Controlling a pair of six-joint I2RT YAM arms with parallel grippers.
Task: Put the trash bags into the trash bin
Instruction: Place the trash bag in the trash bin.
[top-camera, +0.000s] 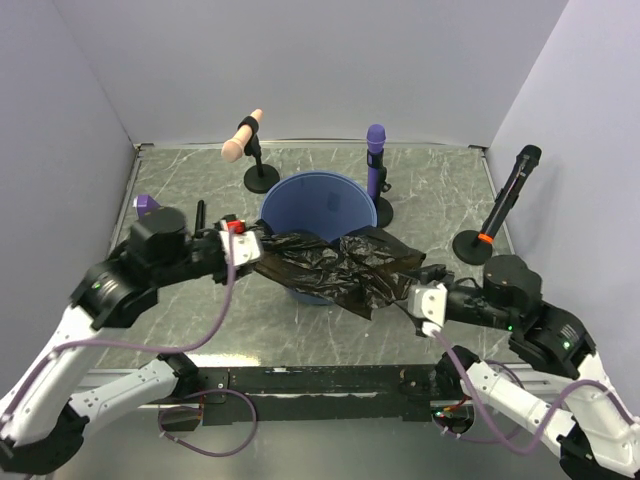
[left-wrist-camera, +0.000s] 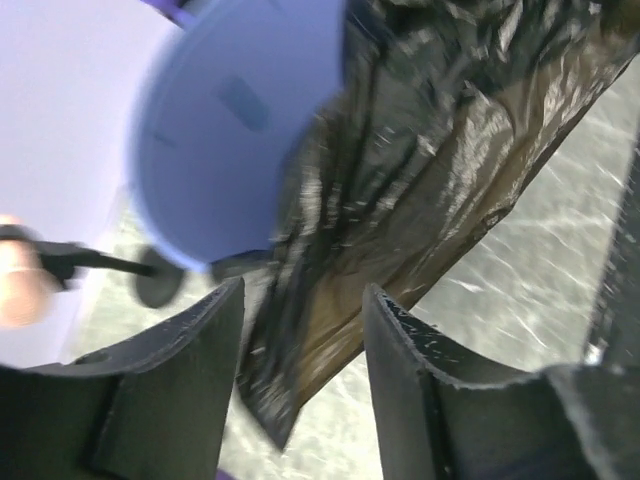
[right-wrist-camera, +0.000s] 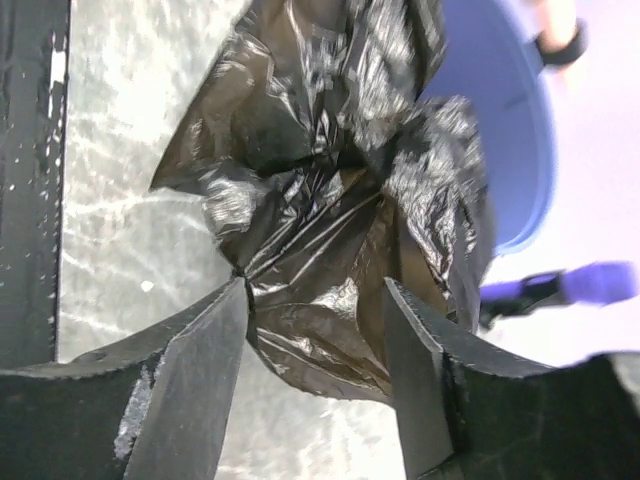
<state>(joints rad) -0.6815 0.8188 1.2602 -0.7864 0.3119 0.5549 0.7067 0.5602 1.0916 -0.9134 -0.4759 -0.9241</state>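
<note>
Black trash bag (top-camera: 340, 268) sprawls across the blue trash bin's (top-camera: 320, 205) near side!
Both gape: left gripper (left-wrist-camera: 305, 295) and right gripper (right-wrist-camera: 315, 290), bag ends between the jaws, unpinched.

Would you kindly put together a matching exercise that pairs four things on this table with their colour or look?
Things:
1. trash bin
2. trash bag
3. left microphone
4. right microphone

Looks:
A. black with an orange band
B. blue
C. pale pink
D. glossy black, crumpled

Pairs: 1-B, 2-D, 3-C, 4-A
</note>
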